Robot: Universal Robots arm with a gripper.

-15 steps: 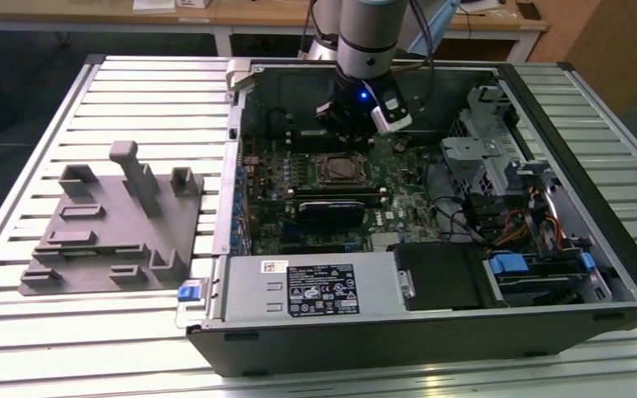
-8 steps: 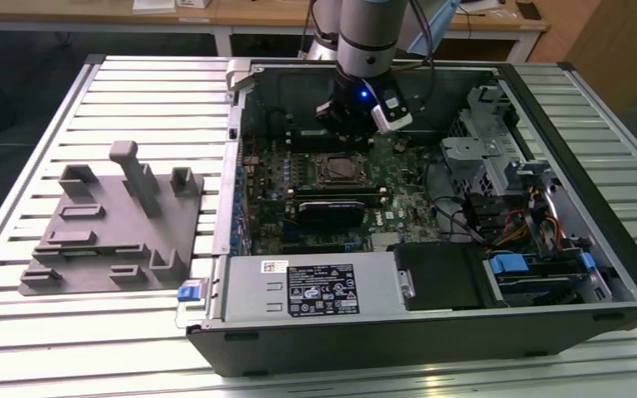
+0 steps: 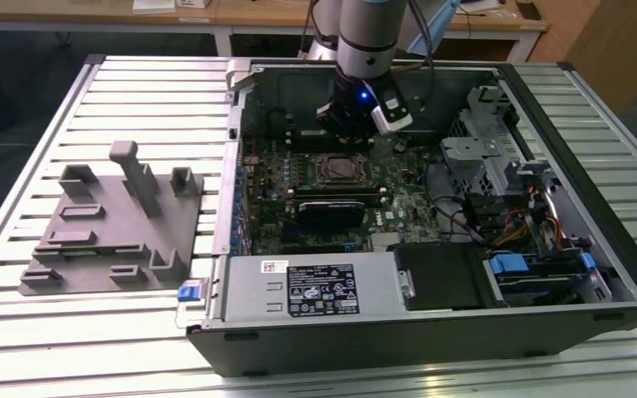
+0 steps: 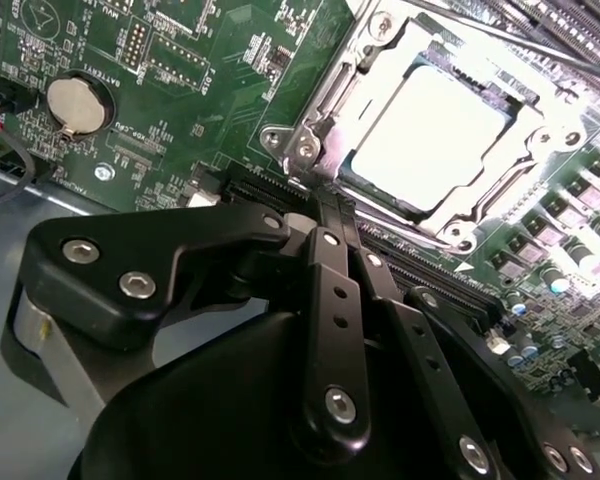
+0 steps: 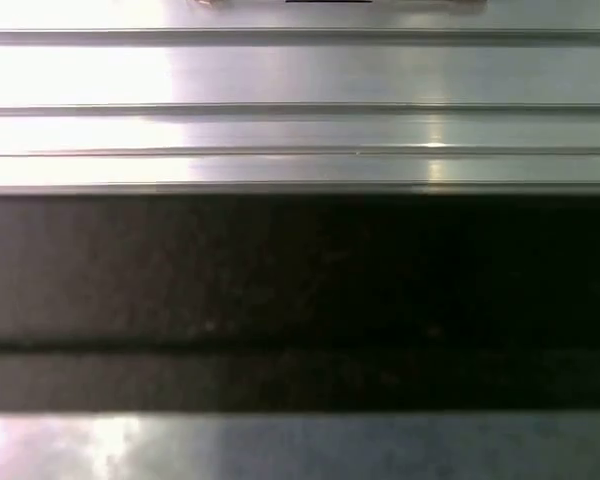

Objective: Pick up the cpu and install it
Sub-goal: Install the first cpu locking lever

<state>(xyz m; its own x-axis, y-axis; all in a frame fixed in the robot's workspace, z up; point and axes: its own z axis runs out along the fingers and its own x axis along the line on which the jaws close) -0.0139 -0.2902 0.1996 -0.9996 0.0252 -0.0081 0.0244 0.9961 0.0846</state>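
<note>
Ribbed aluminium slats make up the worktable (image 3: 97, 91), with wooden desks along the far wall behind it. Toward the exterior view's left sits a grey plastic fixture tray (image 3: 114, 228), matte and blocky, with upright posts and shallow rectangular pockets; I cannot make out a chip in any of them. Next comes an open black computer case (image 3: 430, 332) lying on its side, its steel power supply (image 3: 313, 290) carrying a white label at the near edge. Inside lies the green motherboard (image 3: 401, 195), crowded with small components, and the second wrist view picks out a round silver coin cell (image 4: 73, 105) on it. Near the board's middle, the cpu (image 4: 425, 135) lies flat in its socket (image 4: 310, 150), a smooth, bright square of metal ringed by the socket's shiny steel frame and screws. Judging from that, the chip seems already seated, though whether the retention frame is latched is unclear. Above the socket's far side hangs the gripper (image 3: 354, 124) on the silver-grey arm, a blue light glowing on its wrist. Its black linkage bars with bright rivets fill the foreground of the second wrist view; the fingertips stand closed, and nothing shows in their grasp. Toward the exterior view's right are grey drive cages (image 3: 496, 149), blue clips and bundled wires.
</note>
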